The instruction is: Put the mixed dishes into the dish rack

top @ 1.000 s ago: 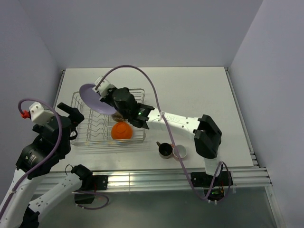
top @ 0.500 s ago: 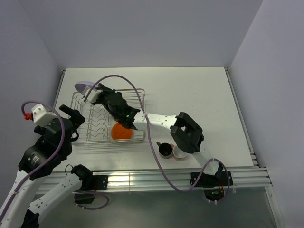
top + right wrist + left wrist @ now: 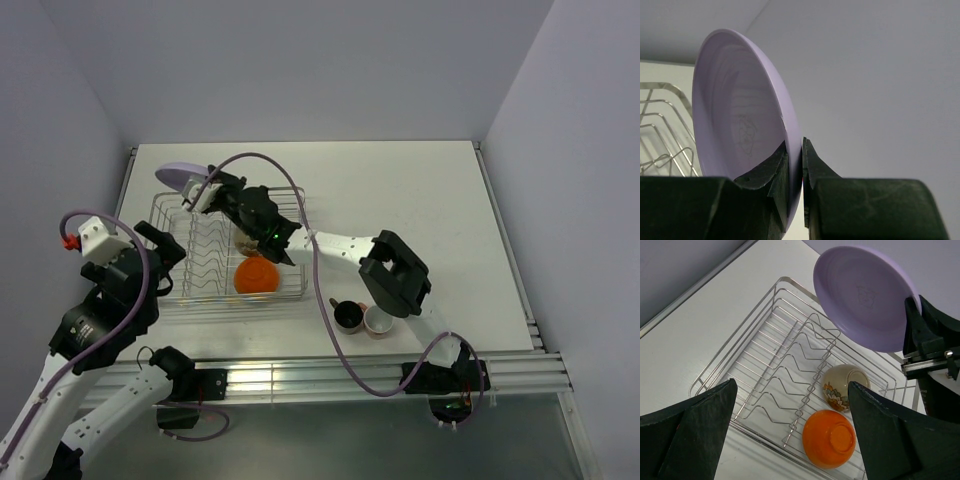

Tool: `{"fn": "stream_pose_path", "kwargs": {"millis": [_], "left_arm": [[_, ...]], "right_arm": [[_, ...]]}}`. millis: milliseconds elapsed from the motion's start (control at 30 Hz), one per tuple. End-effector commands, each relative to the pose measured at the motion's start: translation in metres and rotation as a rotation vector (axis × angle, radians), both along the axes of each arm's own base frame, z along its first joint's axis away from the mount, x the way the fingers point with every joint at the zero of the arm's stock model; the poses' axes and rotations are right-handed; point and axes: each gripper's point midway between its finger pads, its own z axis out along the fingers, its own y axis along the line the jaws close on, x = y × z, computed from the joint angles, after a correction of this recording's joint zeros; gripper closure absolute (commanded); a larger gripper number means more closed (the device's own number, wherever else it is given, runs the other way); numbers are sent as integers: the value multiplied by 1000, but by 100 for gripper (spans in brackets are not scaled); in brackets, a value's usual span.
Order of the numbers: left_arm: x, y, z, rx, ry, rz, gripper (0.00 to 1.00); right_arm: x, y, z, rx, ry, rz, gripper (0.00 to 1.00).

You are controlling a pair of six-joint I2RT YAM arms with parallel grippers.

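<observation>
Gripping the lilac plate [image 3: 740, 115] by its rim, R gripper [image 3: 795, 150] is clamped on it, plate on edge & tilted, over far-left corner of the dish rack [image 3: 765, 347]. Inside the rack: orange bowl [image 3: 829, 438] bottom-up, beige bowl [image 3: 842, 387] just beside it. L gripper [image 3: 791, 385] hangs spread wide, empty, above rack. Pink cup [image 3: 379, 321] & dark cup [image 3: 348, 315] stand side by side on table [image 3: 420, 200], right of rack.
</observation>
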Motion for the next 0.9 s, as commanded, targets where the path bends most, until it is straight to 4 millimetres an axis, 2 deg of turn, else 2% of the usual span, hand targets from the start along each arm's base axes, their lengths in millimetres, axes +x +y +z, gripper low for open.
{"fn": "stream_pose_path", "kwargs": {"millis": [0,133,433,567,867], "left_arm": [[-2,1,17,-35,-57,-6,1],[-6,3,25,-45,-73,-7,1],[-13,9,44,-58,-115,-9,1],[-13,10,45,-50,-113,-10,1],[-14,11,50,-52,-131,-13,1]], "right_arm": [[-7,-1,23,70,-28,51,100],[-9,2,12,51,-7,66,100],[-1,0,0,38,28,85,100],[-2,4,-8,8,68,124,100],[11,6,-41,-60,201,165,100]]}}
